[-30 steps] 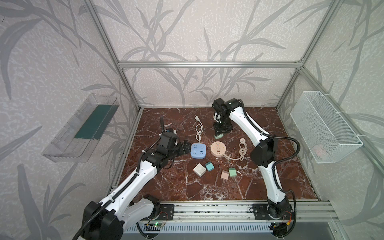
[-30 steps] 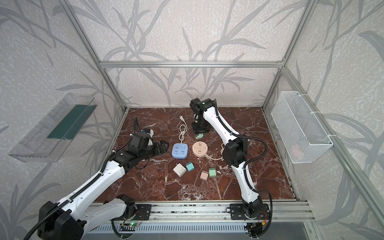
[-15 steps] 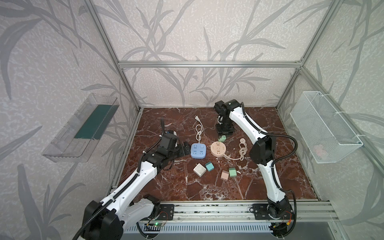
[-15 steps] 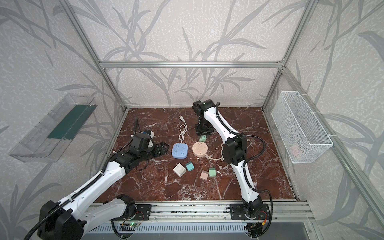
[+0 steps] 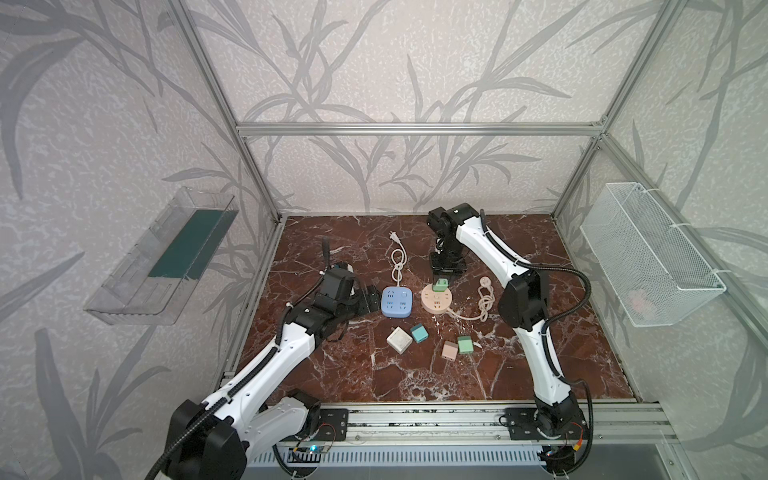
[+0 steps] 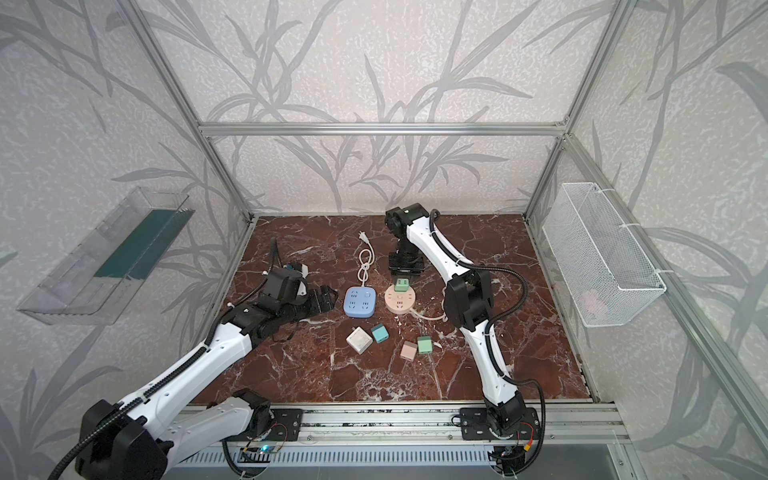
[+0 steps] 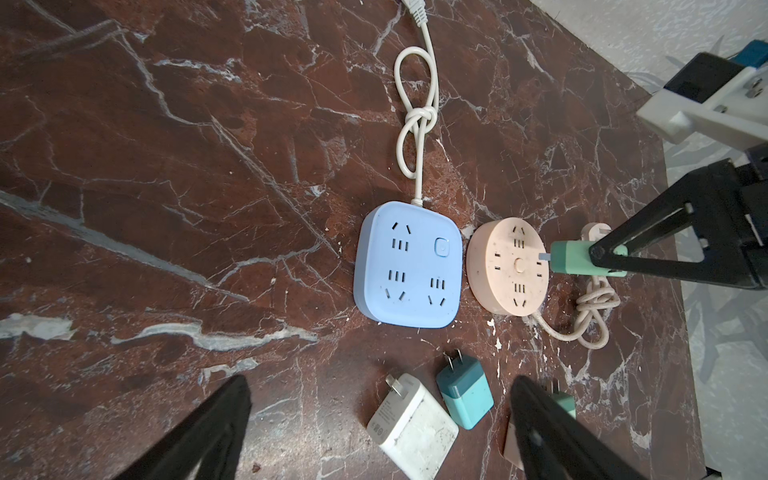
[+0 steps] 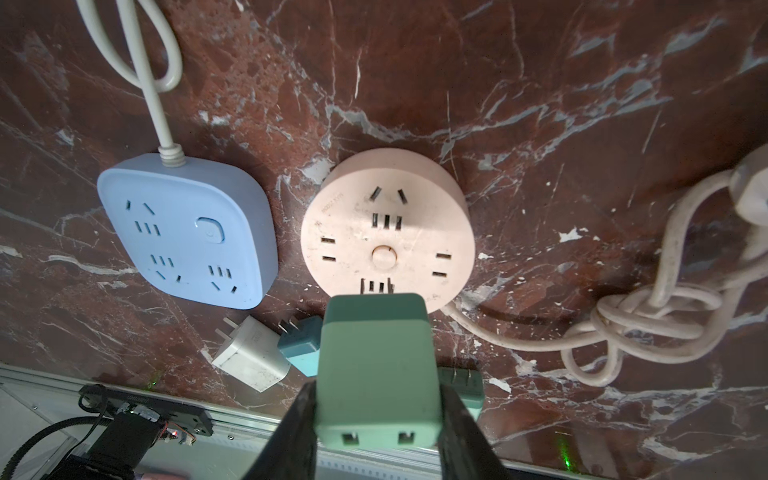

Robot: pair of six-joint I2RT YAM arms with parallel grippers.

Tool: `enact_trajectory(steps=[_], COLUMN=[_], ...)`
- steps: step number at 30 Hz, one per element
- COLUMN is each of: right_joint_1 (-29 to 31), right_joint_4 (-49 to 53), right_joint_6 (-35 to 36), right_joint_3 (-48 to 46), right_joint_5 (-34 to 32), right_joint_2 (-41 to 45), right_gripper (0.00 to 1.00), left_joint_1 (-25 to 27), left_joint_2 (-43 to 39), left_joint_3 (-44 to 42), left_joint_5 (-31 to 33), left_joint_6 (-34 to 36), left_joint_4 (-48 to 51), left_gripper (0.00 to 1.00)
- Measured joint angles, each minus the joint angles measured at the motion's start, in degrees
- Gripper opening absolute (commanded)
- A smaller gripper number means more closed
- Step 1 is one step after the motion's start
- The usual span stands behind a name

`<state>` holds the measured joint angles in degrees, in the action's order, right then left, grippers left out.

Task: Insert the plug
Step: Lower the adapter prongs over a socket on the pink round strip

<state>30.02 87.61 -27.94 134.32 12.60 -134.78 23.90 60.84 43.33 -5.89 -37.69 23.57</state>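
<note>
**Green plug point(image 8: 376, 370) held over the round pink socket point(image 8: 386, 232)**

Just below the centre of both top views, the right arm's jaws pinched the green plug by 2 opposite flat sides, prongs pointing down at the pink socket. From the right wrist view the prongs sat right at 1 group of slots near the socket's edge. Whether they had entered could not be told.

The left arm's jaws were spread wide and empty, low over the surface point(image 5: 540, 232), just left of the blue square socket point(image 5: 397, 301) in a top view. The 2 sockets lay side by side, nearly touching. Below them in the frame lay 4 spare plugs: white point(image 5: 399, 340), teal point(image 5: 419, 333), pink point(image 5: 449, 350) and another green one point(image 5: 465, 344).

The plug looked like a small, light, stiff plastic block with smooth faces, so it would probably twist or slip under pushing force unless gripped squarely. The flat sides, well back from the prongs, seemed the right hold. The thin metal prongs could bend if pressed off-line. The socket also looked light and might slide or tip under an off-centre push.
</note>
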Motion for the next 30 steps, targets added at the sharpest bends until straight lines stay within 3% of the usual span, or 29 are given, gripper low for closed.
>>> enact_trajectory(steps=[30], right_joint_1=[-0.02], right_joint_4=[-1.99], right_joint_6=[-0.5], right_joint_3=[1.88], right_joint_5=[-3.61], right_joint_2=[-3.85], right_gripper=[0.0], left_joint_1=[0.02], left_joint_2=[0.0], left_joint_3=[-0.92], left_joint_5=[0.22], left_joint_6=[-0.63], left_joint_4=[-0.07], left_gripper=[0.95])
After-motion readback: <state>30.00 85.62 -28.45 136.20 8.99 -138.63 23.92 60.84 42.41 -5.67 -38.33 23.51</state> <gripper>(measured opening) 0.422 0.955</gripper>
